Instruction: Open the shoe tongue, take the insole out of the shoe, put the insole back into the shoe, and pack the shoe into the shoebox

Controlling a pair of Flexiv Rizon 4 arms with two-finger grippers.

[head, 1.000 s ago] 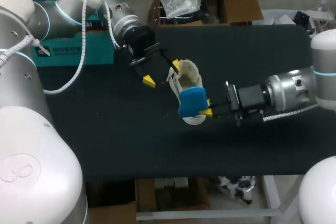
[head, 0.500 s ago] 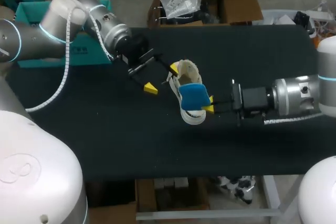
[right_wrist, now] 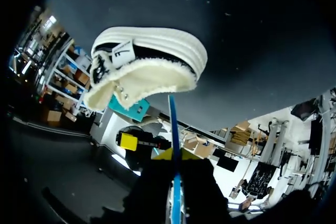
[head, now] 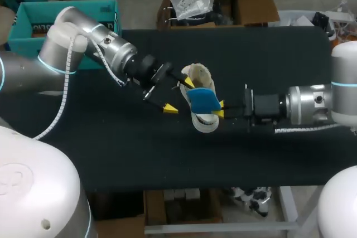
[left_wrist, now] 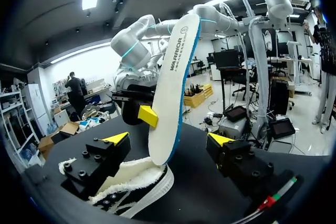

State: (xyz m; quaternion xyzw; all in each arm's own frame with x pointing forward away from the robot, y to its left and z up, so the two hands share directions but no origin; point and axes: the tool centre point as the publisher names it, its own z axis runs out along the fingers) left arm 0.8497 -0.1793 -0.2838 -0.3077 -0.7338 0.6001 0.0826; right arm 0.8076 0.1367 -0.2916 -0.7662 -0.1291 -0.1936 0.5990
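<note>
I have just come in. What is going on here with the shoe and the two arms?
The right gripper is shut on the blue insole and holds it nearly upright, its lower end at the opening of the white shoe on the black table. The left gripper is open, with one finger on each side of the insole, gripping nothing. The shoe is not yet in the teal shoebox at the table's far left.

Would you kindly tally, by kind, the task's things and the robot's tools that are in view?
shoe: 1
insole: 1
shoebox: 1
tools: 2, the left tool and the right tool
Total: 5
</note>
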